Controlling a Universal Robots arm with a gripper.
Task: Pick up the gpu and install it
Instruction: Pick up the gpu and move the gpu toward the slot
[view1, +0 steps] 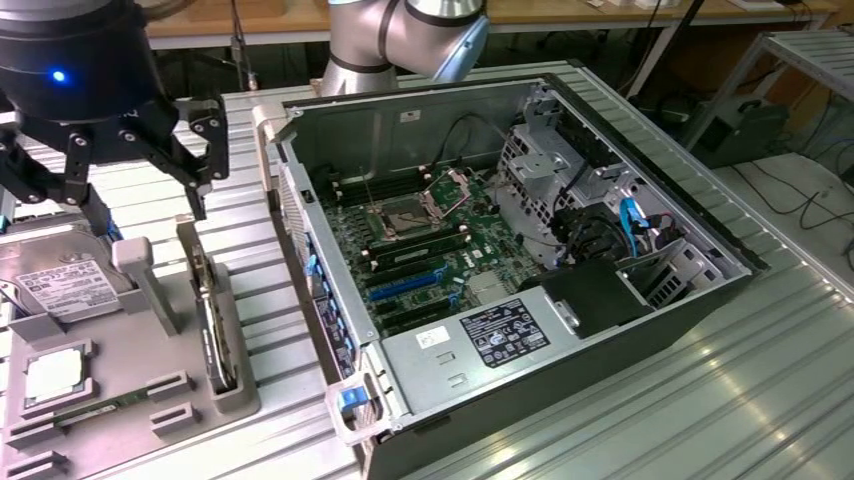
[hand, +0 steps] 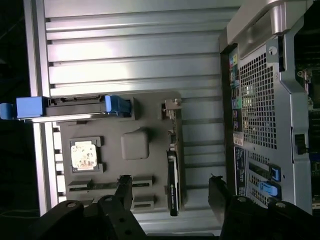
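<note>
- Currently the gripper (view1: 147, 195) hangs above a grey tray (view1: 120, 360), jaws spread wide and empty.
- The gpu (hand: 172, 185) stands on edge in the tray slot nearest the open computer case (view1: 387, 125), untouched.
- It looks stiff, light and fragile, best pinched across its two flat faces.
- Seen edge-on, its cooler and connector are hard to make out.

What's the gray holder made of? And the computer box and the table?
The gray holder looks like matte plastic: dull, even gray, no shine. The computer box looks like thin sheet metal, silvery inside, with punched holes. The table is probably ribbed aluminium; light glints along its grooves.
</note>
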